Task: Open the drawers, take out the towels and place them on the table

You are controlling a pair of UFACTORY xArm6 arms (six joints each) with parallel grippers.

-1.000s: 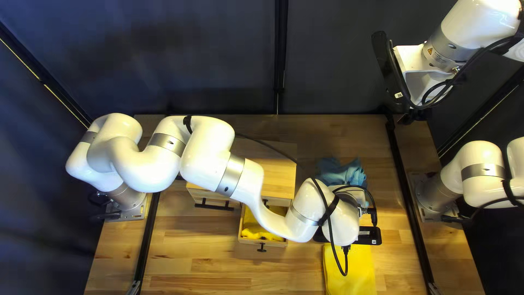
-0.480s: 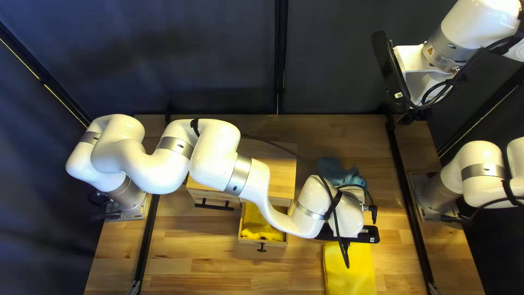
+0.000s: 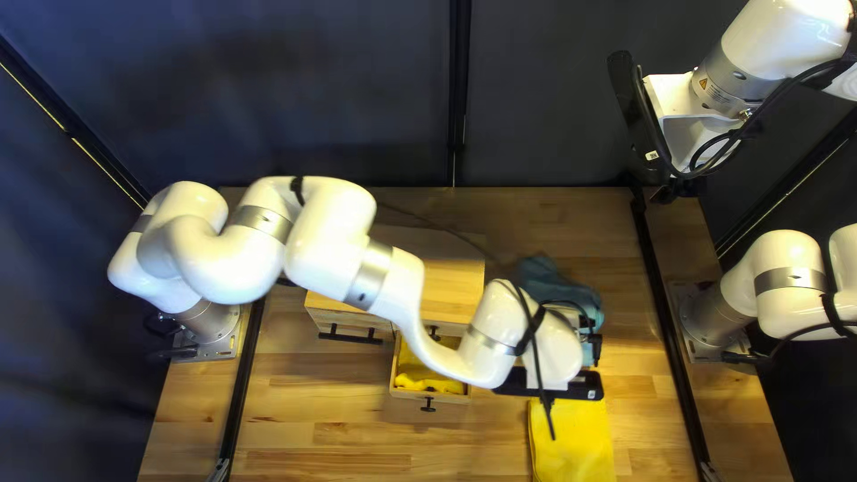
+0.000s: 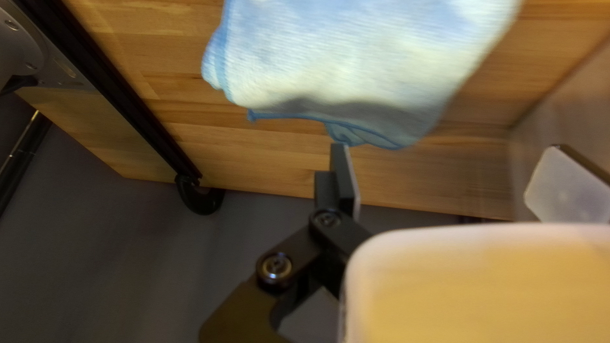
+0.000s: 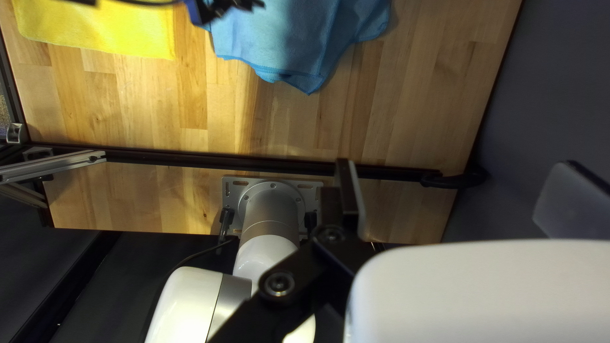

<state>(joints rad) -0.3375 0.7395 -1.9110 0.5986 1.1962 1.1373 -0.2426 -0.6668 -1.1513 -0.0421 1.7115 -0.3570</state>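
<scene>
A blue towel (image 3: 559, 289) lies crumpled on the table at the right of the wooden drawer cabinet (image 3: 447, 280). In the left wrist view my left gripper (image 4: 450, 159) is open just short of the blue towel (image 4: 357, 71), with nothing between its fingers. A yellow towel (image 3: 570, 443) lies flat near the table's front edge. The cabinet's lower drawer (image 3: 428, 395) is pulled out with another yellow towel (image 3: 423, 381) inside. My right gripper (image 5: 457, 190) is open and empty, raised high above the table's right edge, looking down on the blue towel (image 5: 295, 43).
My left arm (image 3: 375, 288) stretches across the cabinet, hiding part of its top and of the open drawer. A second drawer handle (image 3: 349, 333) shows at the cabinet's left. A black rail (image 3: 659, 294) runs along the table's right side, beside my right arm's base (image 5: 274, 205).
My left gripper has opened and let go of the blue towel, which now lies lower on the table. The left wrist has drawn back to the left. The right arm has not moved.
</scene>
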